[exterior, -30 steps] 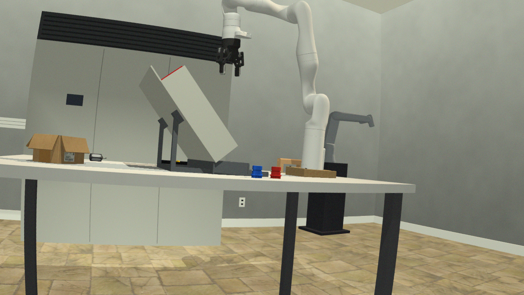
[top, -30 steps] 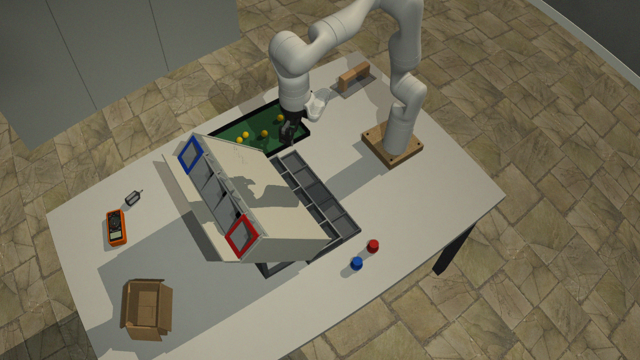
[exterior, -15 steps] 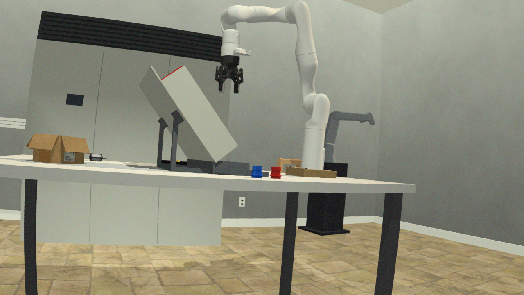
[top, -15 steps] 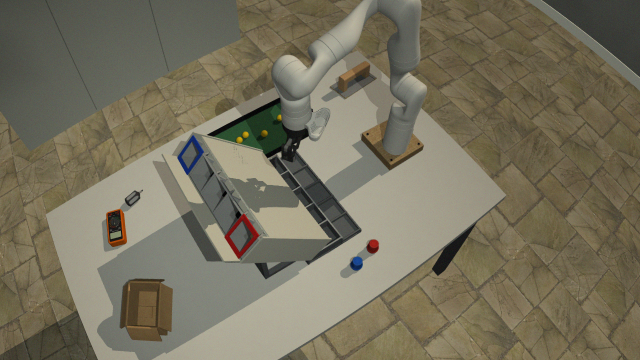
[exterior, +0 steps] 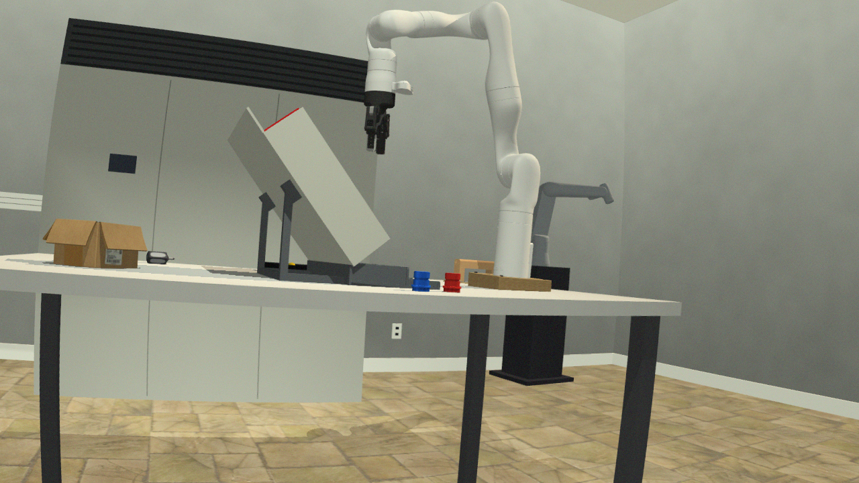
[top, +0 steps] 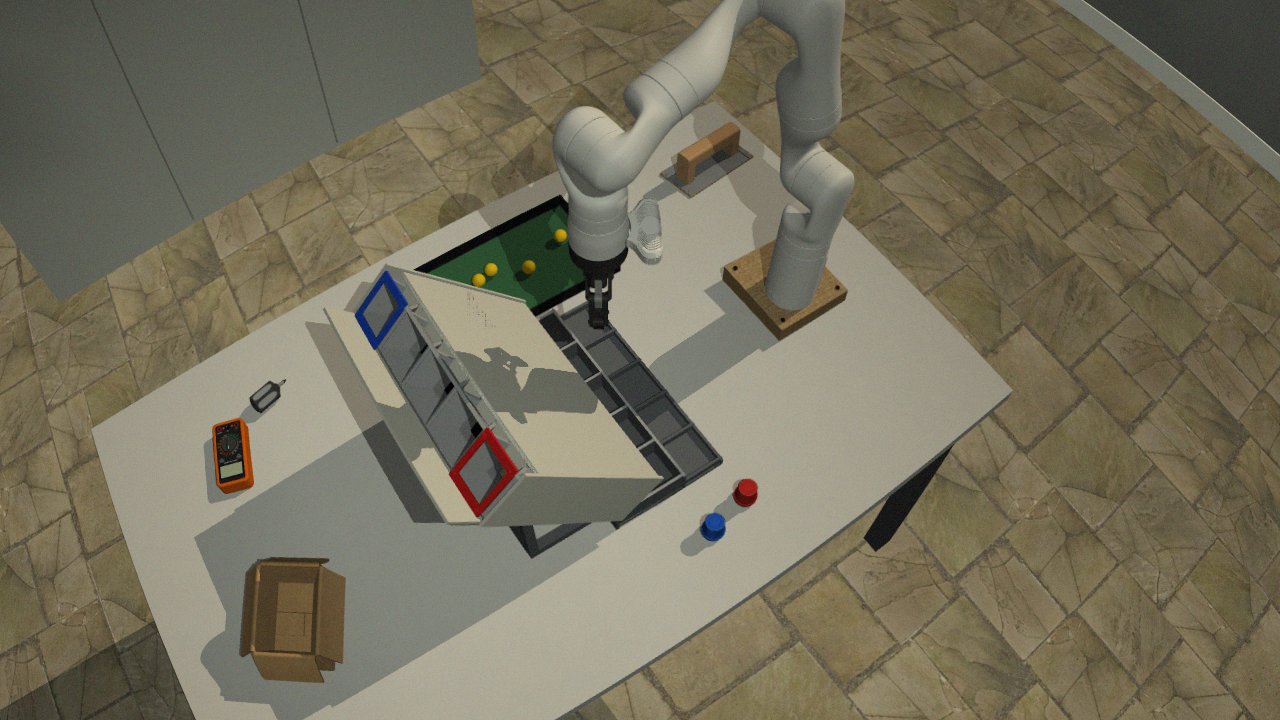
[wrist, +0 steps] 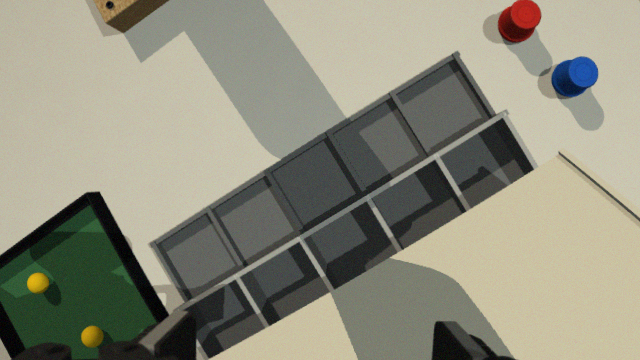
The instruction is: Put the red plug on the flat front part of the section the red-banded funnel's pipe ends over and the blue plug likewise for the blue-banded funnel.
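1. The red plug (top: 745,492) (exterior: 451,282) (wrist: 522,19) stands upright on the table (top: 859,402) (exterior: 570,298) (wrist: 100,125), near the front edge, with the blue plug (top: 713,526) (exterior: 421,281) (wrist: 577,75) just left of it. I count one of each, the two standing apart.

2. Both are off the divided tray (top: 636,387) (exterior: 379,274) (wrist: 360,197), right of its near end. Five flat front sections line up before five deeper ones.

3. Above the tray's far end hangs the gripper (top: 597,322) (exterior: 375,149) (wrist: 314,344), fingers wide open, holding nothing, with air between it and the tray.

4. The pale cover (top: 501,313) (exterior: 327,180) (wrist: 550,225) slopes over the deeper row's left side. Up top, the red-banded funnel (top: 464,493) is near and the blue-banded funnel (top: 370,293) far.

5. Beyond, the green marble tray (top: 510,246) (wrist: 125,250) shows four yellow marbles from above.

6. Farther right, the wooden base (top: 783,322) (exterior: 513,283) (wrist: 130,15) leaves a gap of tabletop before the divided tray.

7. At left are one orange multimeter (top: 232,454), one small tool (top: 266,395) (exterior: 157,257) and one open carton (top: 295,617) (exterior: 96,246), its label (exterior: 113,256) too small to read.
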You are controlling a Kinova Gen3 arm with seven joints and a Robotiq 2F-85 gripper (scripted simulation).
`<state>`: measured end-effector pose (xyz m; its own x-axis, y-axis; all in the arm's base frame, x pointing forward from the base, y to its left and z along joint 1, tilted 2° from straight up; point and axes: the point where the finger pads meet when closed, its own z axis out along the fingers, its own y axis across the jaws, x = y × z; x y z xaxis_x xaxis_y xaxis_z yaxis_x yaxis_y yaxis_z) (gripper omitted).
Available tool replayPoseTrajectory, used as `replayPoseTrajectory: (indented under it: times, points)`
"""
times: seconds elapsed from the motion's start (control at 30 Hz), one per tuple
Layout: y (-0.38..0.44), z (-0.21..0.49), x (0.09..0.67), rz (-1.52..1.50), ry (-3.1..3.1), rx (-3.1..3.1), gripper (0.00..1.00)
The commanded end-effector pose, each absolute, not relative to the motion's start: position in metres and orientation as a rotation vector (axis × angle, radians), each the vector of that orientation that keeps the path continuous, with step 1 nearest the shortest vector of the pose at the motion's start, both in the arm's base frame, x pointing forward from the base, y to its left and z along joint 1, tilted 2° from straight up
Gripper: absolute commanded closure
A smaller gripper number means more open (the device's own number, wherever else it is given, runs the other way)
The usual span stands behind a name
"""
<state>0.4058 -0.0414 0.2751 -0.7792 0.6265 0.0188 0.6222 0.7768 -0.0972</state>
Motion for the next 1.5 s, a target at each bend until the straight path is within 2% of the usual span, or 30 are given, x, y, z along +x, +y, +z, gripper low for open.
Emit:
replayPoseTrajectory:
  times: [0.0, 0.1, 0.13, 0.37, 0.67, 0.7, 1.47]
  points:
    - [-0.0464, 0.2776, 0.4049, 0.087, -2.949, -0.949, 0.00]
    - [-0.0464, 0.2776, 0.4049, 0.087, -2.949, -0.949, 0.00]
    - [-0.0425, 0.2762, 0.4057, 0.033, -3.058, -0.550, 0.00]
    - [-0.0425, 0.2762, 0.4057, -0.022, -3.110, -0.230, 0.00]
    - [-0.0425, 0.2762, 0.4057, -0.022, -3.110, -0.230, 0.00]
    - [-0.0383, 0.2756, 0.4061, 0.000, -3.101, -0.251, 0.50]
    - [-0.0371, 0.2758, 0.4062, -0.008, -3.103, -0.235, 0.50]
